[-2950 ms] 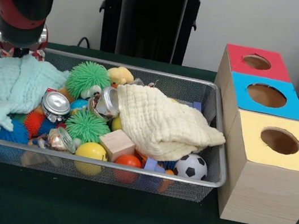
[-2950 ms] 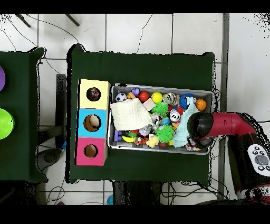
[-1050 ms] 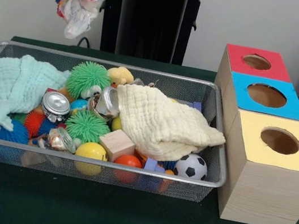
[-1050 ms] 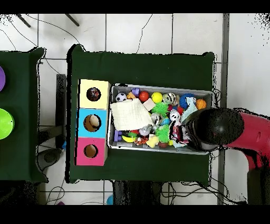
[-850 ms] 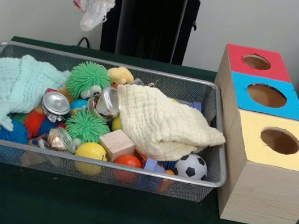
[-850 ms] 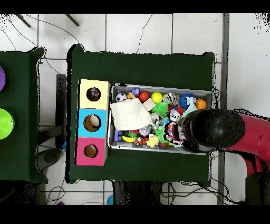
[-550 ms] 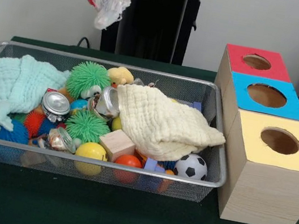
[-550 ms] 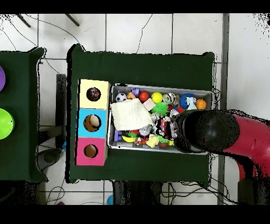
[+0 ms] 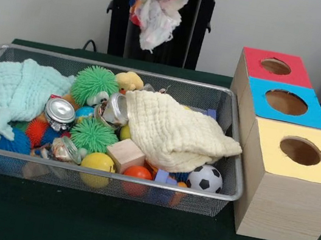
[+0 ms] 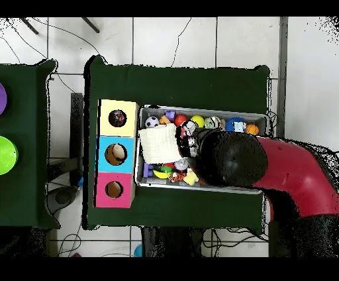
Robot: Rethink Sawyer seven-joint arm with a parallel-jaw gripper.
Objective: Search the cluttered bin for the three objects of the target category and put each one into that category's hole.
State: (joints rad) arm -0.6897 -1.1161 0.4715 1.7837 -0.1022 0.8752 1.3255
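A knotted cloth piece, white with red, yellow and blue patches, hangs in the air above the far rim of the bin. It is held from above. The gripper is past the top edge of the front view. In the overhead view it is hidden under the red and black arm, which reaches over the middle of the bin. No other knotted piece shows among the toys. The wooden box beside the bin has a red hole, a blue hole and a yellow hole.
In the bin lie a cream cloth, a mint cloth, green spiky balls, a soccer ball, a wooden block, tin cans and small balls. The black pedestal stands behind.
The arm has moved from the mint-cloth end of the bin to over its middle. A knotted cloth piece now hangs lifted above the bin.
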